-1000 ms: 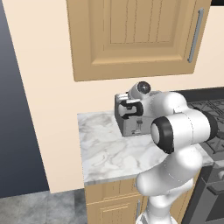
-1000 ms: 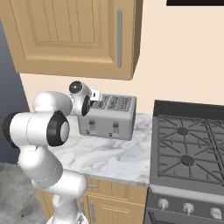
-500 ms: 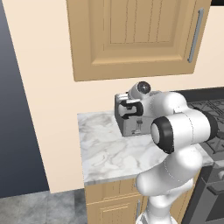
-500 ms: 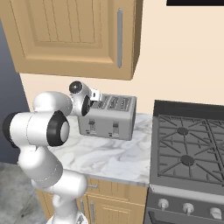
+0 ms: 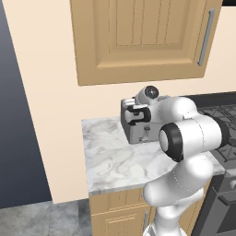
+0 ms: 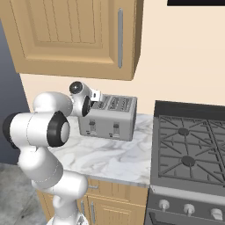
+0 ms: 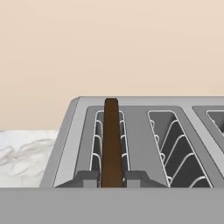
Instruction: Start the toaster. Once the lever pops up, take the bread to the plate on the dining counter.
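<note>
Left base view. The toaster (image 5: 138, 128) stands at the back of a marble worktop (image 5: 110, 156), under a wooden wall cabinet (image 5: 147, 39), with a stove (image 5: 221, 124) to its right. The arm rises from the lower right, elbow bent high, forearm reaching back so the hand sits over the toaster's near end. One lever (image 5: 144, 133) shows on the grey front face; its height in the slot is too small to judge.

Right base view. The same toaster (image 6: 110, 117) is seen front-on, two dark levers (image 6: 116, 128) on its face. The hand hangs over its left end, wrist turned down toward the top slots.

Hand view. The bread (image 7: 112, 144), a dark brown slice seen edge-on, stands upright in the leftmost slot, its top proud of the rim. The gripper (image 7: 112, 177) sits low at that slot, one fingertip on each flank of the slice; jaws drawn in, apparently pinching the bread.

Step in hand, by judgement: extraction of the bread. The next move calls for a straight upward lift clear of the wire guides, then carriage to the plate on the dining counter.
</note>
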Controlling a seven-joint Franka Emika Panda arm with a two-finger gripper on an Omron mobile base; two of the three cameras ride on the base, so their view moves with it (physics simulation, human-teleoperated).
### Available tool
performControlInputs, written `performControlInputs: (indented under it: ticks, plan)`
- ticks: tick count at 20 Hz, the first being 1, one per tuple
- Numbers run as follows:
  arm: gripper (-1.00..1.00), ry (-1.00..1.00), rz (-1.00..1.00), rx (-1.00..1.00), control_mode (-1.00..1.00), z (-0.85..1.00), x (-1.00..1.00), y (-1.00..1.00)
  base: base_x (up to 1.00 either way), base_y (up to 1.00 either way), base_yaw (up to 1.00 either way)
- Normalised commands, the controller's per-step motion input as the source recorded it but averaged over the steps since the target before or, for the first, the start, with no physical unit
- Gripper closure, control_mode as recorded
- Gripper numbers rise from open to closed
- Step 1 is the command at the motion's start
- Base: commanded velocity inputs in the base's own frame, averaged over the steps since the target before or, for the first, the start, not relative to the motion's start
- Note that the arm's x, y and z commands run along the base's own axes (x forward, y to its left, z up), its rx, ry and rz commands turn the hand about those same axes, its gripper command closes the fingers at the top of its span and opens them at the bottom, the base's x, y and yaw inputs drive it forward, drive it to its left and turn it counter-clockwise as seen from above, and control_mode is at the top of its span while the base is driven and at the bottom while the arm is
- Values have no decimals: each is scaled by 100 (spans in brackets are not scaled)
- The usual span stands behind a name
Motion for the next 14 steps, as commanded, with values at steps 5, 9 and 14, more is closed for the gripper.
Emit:
performControlInputs:
  ticks: [5, 9, 14]
  plan:
    - [100, 0, 0, 0, -100, 0, 0, 0, 0, 0, 0]
    - [100, -7, 0, 0, -100, 0, -5, 0, 0, 0, 0]
    - [100, -15, 0, 0, -100, 4, -9, 0, 0, 0, 0]
